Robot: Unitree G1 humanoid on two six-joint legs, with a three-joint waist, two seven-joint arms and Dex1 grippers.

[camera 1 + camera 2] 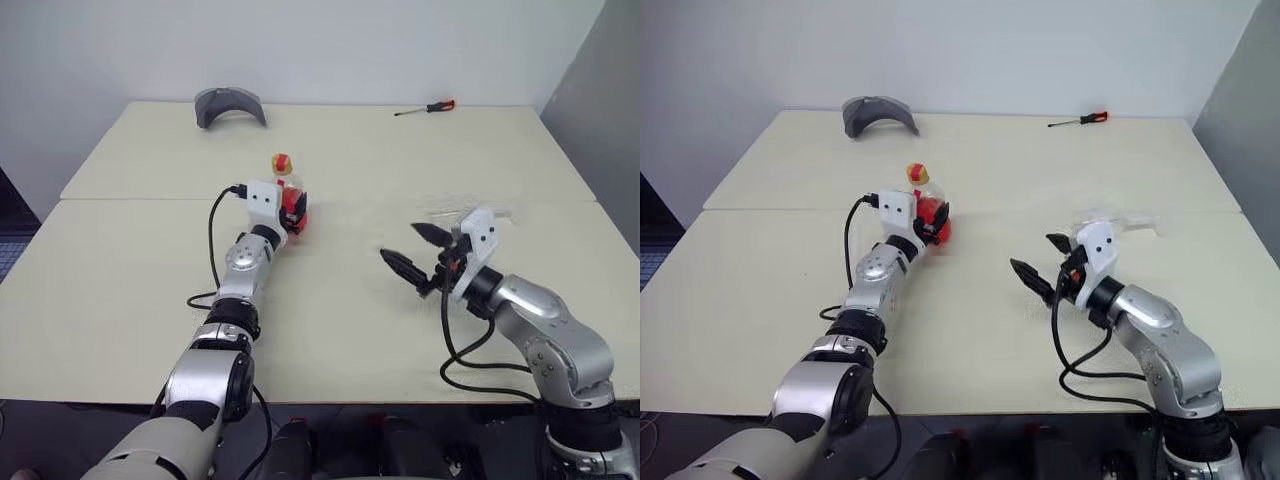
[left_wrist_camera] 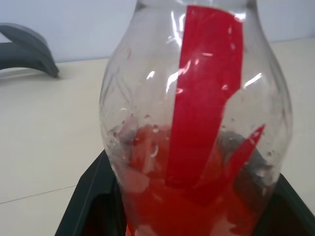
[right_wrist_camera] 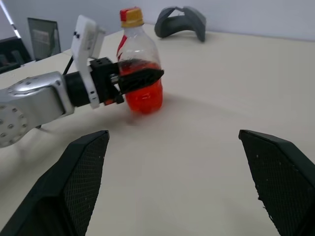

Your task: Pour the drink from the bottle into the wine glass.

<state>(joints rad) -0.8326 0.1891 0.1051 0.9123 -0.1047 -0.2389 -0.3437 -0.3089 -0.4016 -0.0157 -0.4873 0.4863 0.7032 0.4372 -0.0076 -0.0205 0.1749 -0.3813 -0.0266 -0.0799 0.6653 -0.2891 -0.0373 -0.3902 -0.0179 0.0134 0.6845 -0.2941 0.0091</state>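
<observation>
Right wrist view: the bottle [image 3: 141, 73], upright just off the counter [image 3: 221, 98], is clasped at mid-body by the left end effector [image 3: 142, 77] for lifting, while the right end effector [image 1: 417, 250] is held wide apart.

Your arms are silver metal with black joints, white wrist brackets, looping black cables and black textured jaws.

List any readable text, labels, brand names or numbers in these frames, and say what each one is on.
None can be read.
bottle: its red strip is plain, with no lettering; its cap shows no marking.
screwdriver: too small to show any print.
grey curved object: no visible marking.
</observation>
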